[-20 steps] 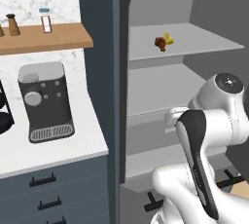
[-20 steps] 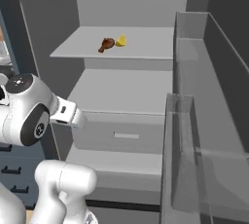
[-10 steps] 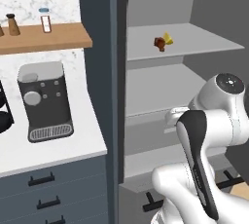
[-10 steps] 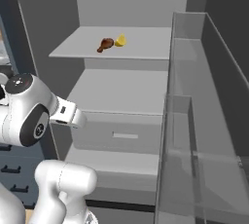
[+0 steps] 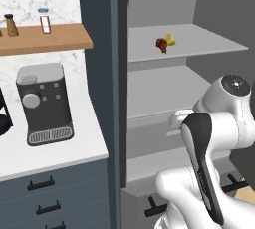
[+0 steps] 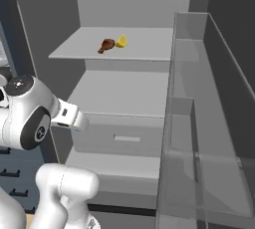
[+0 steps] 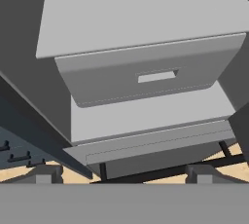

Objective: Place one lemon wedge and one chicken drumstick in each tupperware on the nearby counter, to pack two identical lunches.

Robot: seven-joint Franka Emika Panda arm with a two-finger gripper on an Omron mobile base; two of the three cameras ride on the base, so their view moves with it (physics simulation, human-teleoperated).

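The job has hardly begun. A small dark reddish-brown chicken drumstick [image 6: 106, 45] and a tiny yellow lemon wedge [image 6: 121, 41] lie just beside each other on the top grey shelf [image 6: 149, 49] of the open fridge, and nothing is being carried. The two dark fingers [image 7: 123, 173] of the white arm are spread wide with nothing between them — they point at the grey drawer [image 7: 146, 74] lower down in the fridge. No lunch boxes are in sight, so all the picking up and packing looks left to do. The left base view also shows a dark coffee machine [image 5: 44, 102] on the white worktop [image 5: 74, 148] and a wooden shelf [image 5: 45, 38] with small bottles. The right base view shows the clear fridge door bins [image 6: 209, 123] instead.
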